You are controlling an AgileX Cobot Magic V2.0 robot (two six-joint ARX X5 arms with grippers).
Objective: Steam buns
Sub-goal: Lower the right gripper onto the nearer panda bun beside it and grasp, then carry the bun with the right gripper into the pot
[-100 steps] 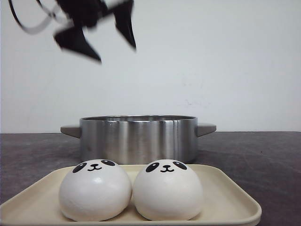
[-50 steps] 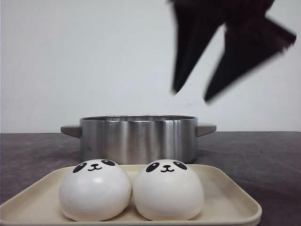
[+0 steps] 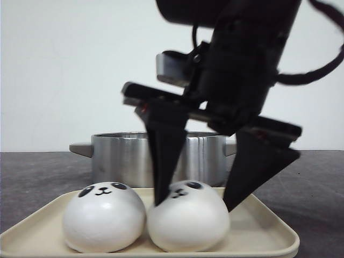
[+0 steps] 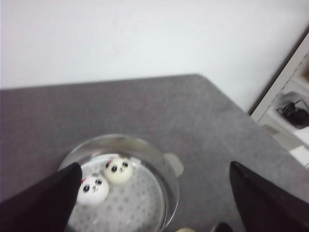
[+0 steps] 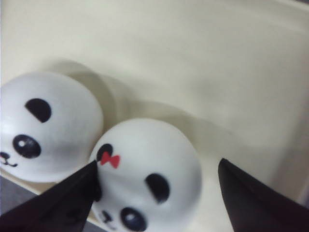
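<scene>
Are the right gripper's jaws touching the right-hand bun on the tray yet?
Touching. In the front view, one jaw of the right gripper rests on the right-hand bun, over its face; the other stands off its far side.

1. Left bun (image 3: 104, 216): glossy white panda dome, upright on the near tray, touching its neighbour.
2. Right bun (image 3: 188, 217): same look, red bow by one ear, tilted left.
3. Two more buns (image 4: 93, 189) (image 4: 119, 169): side by side inside the far pot.

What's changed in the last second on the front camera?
The right claw has come down from above the pot and now straddles the right bun, open, one finger touching it. Both buns have shifted slightly; the left bun moved left. Pot and tray are unmoved.
</scene>
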